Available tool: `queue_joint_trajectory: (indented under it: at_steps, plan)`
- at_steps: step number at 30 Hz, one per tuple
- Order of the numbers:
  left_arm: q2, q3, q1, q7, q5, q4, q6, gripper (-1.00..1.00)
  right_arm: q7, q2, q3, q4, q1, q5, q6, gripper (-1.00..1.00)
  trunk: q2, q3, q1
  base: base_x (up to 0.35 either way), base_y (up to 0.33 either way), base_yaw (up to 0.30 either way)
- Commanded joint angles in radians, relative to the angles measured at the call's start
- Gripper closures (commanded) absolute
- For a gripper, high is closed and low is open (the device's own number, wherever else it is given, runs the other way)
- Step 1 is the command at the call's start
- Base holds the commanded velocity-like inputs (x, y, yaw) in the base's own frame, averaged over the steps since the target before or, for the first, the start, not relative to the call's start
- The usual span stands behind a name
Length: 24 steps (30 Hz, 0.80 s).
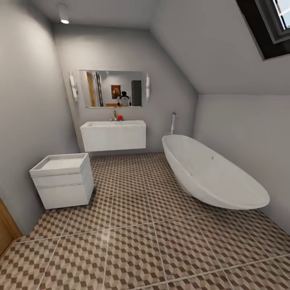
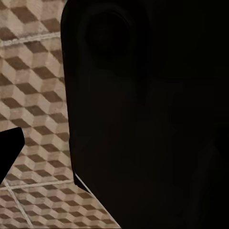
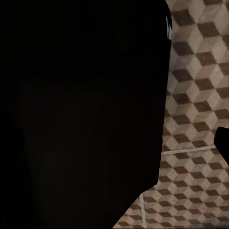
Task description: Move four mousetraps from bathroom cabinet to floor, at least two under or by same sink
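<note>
Attic bathroom with grey walls and a sloped ceiling. The bathroom floor (image 1: 133,237), cube-patterned tile, fills the lower frame. An oval white tub (image 1: 213,175) lies at right. The bathroom sink (image 1: 113,135) hangs centre-left below a mirror (image 1: 112,88); a squarish two-drawer cabinet stands lower left. Wrist views show dark housing over tile; whether either tool is apart or together cannot be told.
</note>
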Motion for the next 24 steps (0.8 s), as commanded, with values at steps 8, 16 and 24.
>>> queue_joint_trajectory:
  at_steps: [8, 16, 24]
  plan:
    - [0.022, -0.002, 0.002, -0.002, -0.011, 0.003, -0.002, -1.0, 0.004, 0.002, 0.006, 0.002, 0.002, 0.007, 0.001, -1.0, -0.001, -0.001, 0.0, 0.0, 0.0, 0.0]
    - [0.023, 0.007, 0.002, 0.0, -0.004, -0.021, -0.021, -1.0, 0.003, 0.002, 0.006, 0.002, 0.002, 0.011, -0.001, -1.0, -0.001, -0.001, 0.0, 0.0, 0.0, 0.0]
    - [0.023, 0.01, 0.002, 0.0, 0.0, -0.031, -0.037, -1.0, -0.004, 0.002, 0.004, 0.002, 0.002, 0.006, -0.001, -1.0, -0.001, -0.001, 0.0, 0.0, 0.0, 0.0]
